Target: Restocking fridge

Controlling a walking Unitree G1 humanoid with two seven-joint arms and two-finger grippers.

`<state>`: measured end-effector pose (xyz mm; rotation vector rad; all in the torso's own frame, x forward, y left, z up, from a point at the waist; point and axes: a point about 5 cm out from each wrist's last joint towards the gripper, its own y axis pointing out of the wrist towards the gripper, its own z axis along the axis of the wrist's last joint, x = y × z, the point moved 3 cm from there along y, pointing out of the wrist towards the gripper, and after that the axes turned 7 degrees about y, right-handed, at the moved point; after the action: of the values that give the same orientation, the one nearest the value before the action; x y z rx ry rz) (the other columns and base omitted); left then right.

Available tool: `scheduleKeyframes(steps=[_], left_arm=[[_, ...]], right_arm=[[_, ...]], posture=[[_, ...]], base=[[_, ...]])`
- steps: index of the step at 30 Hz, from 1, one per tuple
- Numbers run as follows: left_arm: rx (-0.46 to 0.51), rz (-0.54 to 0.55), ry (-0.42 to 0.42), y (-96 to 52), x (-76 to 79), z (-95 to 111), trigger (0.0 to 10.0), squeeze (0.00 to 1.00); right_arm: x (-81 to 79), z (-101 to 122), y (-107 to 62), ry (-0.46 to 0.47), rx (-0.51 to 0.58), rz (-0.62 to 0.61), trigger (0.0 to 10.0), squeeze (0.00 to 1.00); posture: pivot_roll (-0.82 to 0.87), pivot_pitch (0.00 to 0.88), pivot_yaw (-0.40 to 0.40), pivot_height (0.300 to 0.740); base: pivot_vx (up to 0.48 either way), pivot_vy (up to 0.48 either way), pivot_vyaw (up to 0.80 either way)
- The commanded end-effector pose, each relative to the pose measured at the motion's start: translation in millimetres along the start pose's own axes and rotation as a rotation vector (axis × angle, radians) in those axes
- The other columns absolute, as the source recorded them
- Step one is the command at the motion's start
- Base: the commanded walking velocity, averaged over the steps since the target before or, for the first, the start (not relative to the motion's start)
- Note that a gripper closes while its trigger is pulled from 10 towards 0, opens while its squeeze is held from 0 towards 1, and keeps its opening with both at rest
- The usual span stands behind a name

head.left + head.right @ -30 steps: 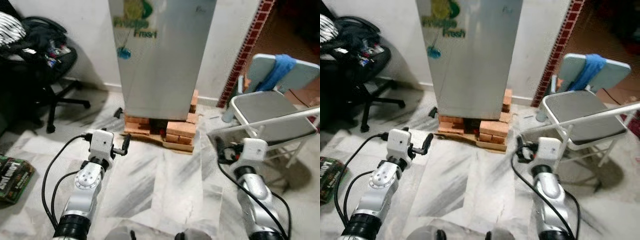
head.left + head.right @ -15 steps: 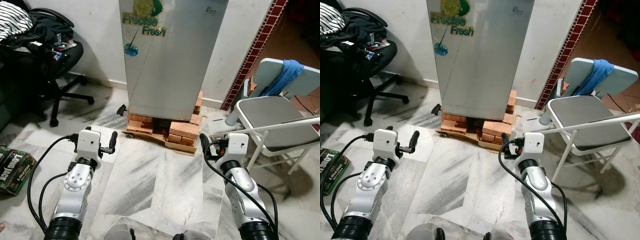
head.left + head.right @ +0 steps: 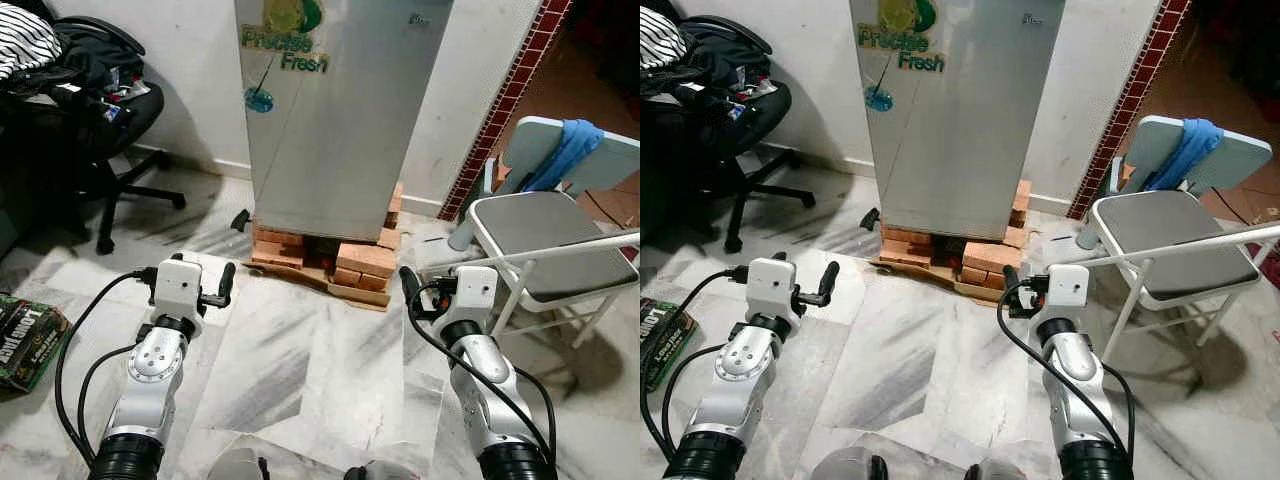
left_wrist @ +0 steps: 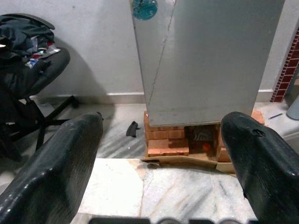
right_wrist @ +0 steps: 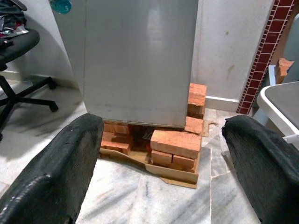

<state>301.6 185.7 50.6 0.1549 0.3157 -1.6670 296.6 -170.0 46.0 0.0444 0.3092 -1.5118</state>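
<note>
A tall silver fridge with its door shut stands against the white wall, raised on a stack of red bricks. Green lettering and a blue sticker mark its door. Both arms are held forward over the marble floor, short of the fridge. My left gripper is open, and between its fingers the left wrist view looks at the fridge's base. My right gripper is open too, with nothing between its fingers, and faces the bricks.
A black office chair piled with clothes stands at the left. A folding chair with a blue cloth is at the right, near a red-tiled doorway edge. A green box lies on the floor at far left.
The whole picture has shifted as the camera moved, but about as much of the fridge and both chairs shows as before. Both grippers stay held forward and open.
</note>
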Motion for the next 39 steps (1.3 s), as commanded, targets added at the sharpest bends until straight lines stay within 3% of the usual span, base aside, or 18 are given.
scheduleKeyframes(steps=[1, 38, 39], left_arm=[[0.007, 0.005, 0.008, -0.9, -0.8, 1.1, 10.0, 0.0], [0.007, 0.005, 0.008, -0.9, -0.8, 1.1, 10.0, 0.0], [0.003, 0.015, 0.01, -2.1, -3.0, -0.4, 10.0, 0.0]], right_arm=[[-1.0, 4.3, 2.2, -0.003, 0.015, 0.008, 10.0, 0.0], [-1.0, 4.3, 2.2, -0.003, 0.015, 0.008, 10.0, 0.0], [-2.2, 2.8, 3.8, -0.022, 0.009, 0.008, 10.0, 0.0]], posture=[[0.11, 0.0, -0.041, 0.74], [0.11, 0.0, -0.041, 0.74], [0.0, 0.0, 0.0, 0.74]], base=[[0.0, 0.0, 0.0], [0.0, 0.0, 0.0], [0.0, 0.0, 0.0]])
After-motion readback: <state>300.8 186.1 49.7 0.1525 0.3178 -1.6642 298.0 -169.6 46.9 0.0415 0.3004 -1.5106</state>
